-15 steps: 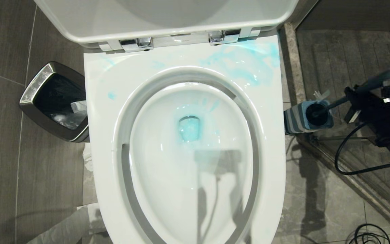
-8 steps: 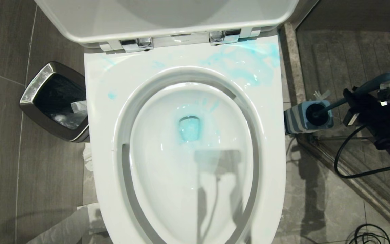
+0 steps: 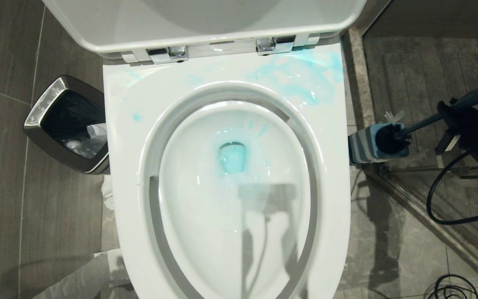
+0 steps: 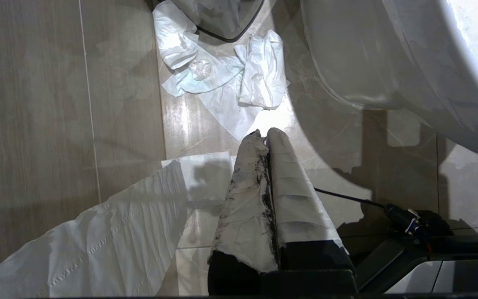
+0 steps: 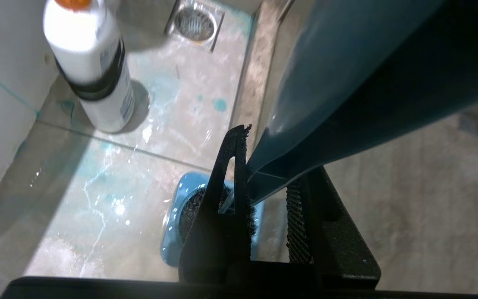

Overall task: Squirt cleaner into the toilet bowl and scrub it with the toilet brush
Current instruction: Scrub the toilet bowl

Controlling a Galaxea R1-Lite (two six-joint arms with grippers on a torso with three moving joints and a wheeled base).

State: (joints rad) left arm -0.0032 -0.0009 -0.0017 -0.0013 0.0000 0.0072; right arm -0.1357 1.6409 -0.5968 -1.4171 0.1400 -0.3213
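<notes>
The toilet bowl (image 3: 197, 216) fills the middle of the head view, lid up, with blue liquid (image 3: 232, 158) in its water and blue smears on the back of the rim. To its right the striped base (image 3: 363, 147) holds the toilet brush (image 3: 419, 123), whose dark head sits at the base's mouth. My right gripper (image 3: 450, 112) is shut on the slanted handle (image 5: 347, 91), above the blue base (image 5: 172, 236). The cleaner (image 5: 93, 70), white with an orange cap, stands upright on the wet floor. My left gripper (image 4: 266, 133) hangs shut and empty over the floor beside the toilet.
A steel-rimmed waste bin (image 3: 67, 124) stands left of the toilet. Crumpled tissue (image 4: 222, 79) and a paper strip (image 4: 98, 232) lie on the floor by it. A stone threshold (image 3: 359, 83), a black cable (image 3: 450, 211) and a floor drain (image 5: 195, 23) are on the right.
My right gripper has moved toward the right edge of the head view with the handle in it. The brush head has risen a little in the base. The left arm is still.
</notes>
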